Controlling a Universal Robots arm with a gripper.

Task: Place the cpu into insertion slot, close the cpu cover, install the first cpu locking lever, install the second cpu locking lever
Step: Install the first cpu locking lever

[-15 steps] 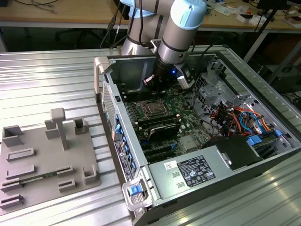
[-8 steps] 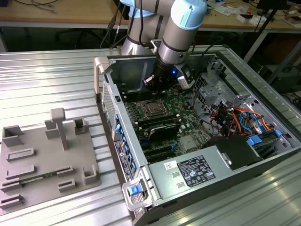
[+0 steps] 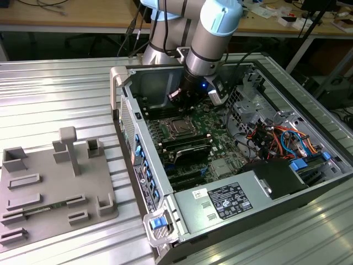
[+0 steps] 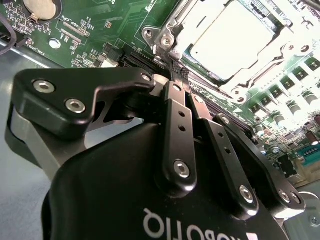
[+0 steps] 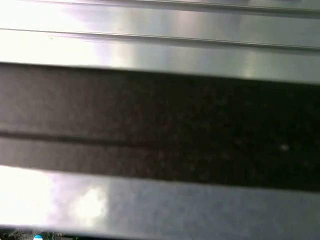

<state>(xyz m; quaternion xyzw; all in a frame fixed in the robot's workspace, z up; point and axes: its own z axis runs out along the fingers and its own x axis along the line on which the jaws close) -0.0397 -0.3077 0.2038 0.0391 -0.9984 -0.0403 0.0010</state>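
In the second wrist view the cpu [image 4: 235, 37] lies flat in the insertion slot [image 4: 280, 22], its silvery top glaring bright. The cpu cover [image 4: 210, 82] lies down around it as a metal frame. My gripper [image 4: 176, 72] is shut, its two black fingers [image 4: 175, 125] pressed together with nothing seen between them. The tips sit at the socket's corner by a screw post [image 4: 166, 42]; whether they touch a lever I cannot tell. In the exterior view the gripper [image 3: 193, 105] hangs inside the open computer case, just behind the insertion slot [image 3: 179, 128] on the green board.
Long black memory slots [image 3: 187, 148] lie in front of the socket. Coloured cables [image 3: 273, 138] and a drive cage crowd the exterior view's right. A power supply [image 3: 231, 200] fills the near end. The case wall [image 3: 140, 160] rises beside the board. A grey fixture plate [image 3: 55, 187] lies outside.
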